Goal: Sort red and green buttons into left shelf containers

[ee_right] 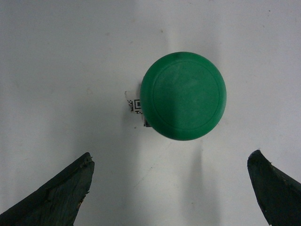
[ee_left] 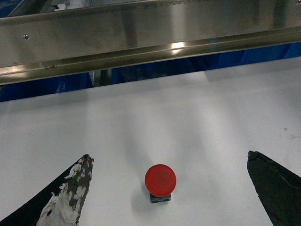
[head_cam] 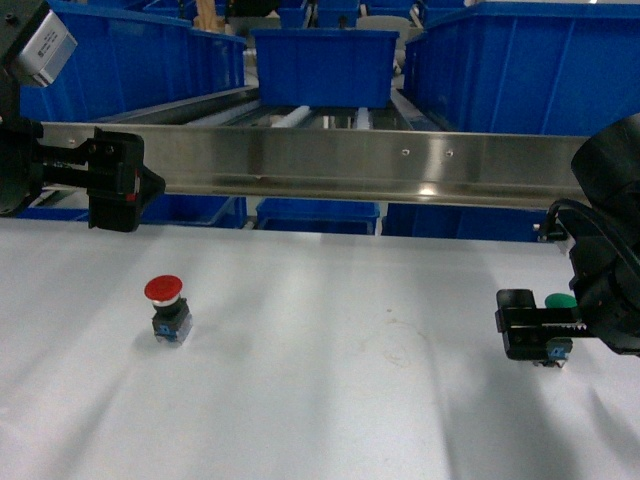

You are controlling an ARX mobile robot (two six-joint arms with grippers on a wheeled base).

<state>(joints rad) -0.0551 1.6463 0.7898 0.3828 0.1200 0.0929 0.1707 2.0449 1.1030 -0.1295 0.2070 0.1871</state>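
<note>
The red button (head_cam: 165,304) stands upright on the white table (head_cam: 320,410), left of centre. My left gripper (head_cam: 122,186) hovers above and behind it, in front of the shelf rail (head_cam: 350,162). The left wrist view looks down on the red cap (ee_left: 160,180), which lies between and just below the tips of the open left gripper (ee_left: 168,156). The green button (head_cam: 560,300) stands at the right, partly hidden by my right gripper (head_cam: 530,326). Seen from the right wrist, the green cap (ee_right: 183,95) lies just ahead of the open right gripper (ee_right: 170,154). Blue containers (head_cam: 325,65) sit on the shelf.
More blue bins (head_cam: 130,60) (head_cam: 520,65) stand on the roller tracks at the back, and others (head_cam: 318,215) sit below the rail. The steel rail (ee_left: 141,40) crosses the full width just beyond the table's far edge.
</note>
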